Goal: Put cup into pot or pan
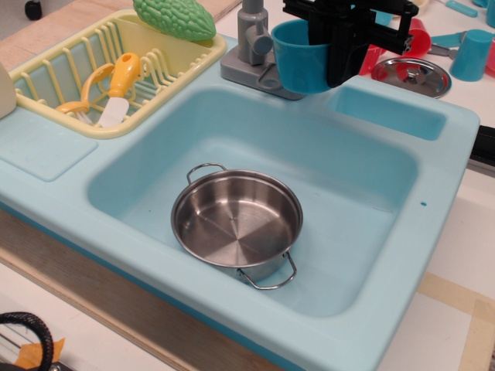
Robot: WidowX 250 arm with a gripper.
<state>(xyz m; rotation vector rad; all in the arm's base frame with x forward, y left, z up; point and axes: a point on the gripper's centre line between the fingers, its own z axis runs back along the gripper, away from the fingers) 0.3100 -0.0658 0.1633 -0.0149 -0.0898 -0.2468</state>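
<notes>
Gripper (321,54) clamped on cup (298,62), held upright above sink's (433,193) far edge by faucet (251,35); pot (236,219) sat empty in sink, near left.

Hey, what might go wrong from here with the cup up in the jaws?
The cup hangs in the gripper right beside the faucet, so it may knock against it. The pot sits well off to the lower left in the sink; released early, the cup would likely miss it.
</notes>
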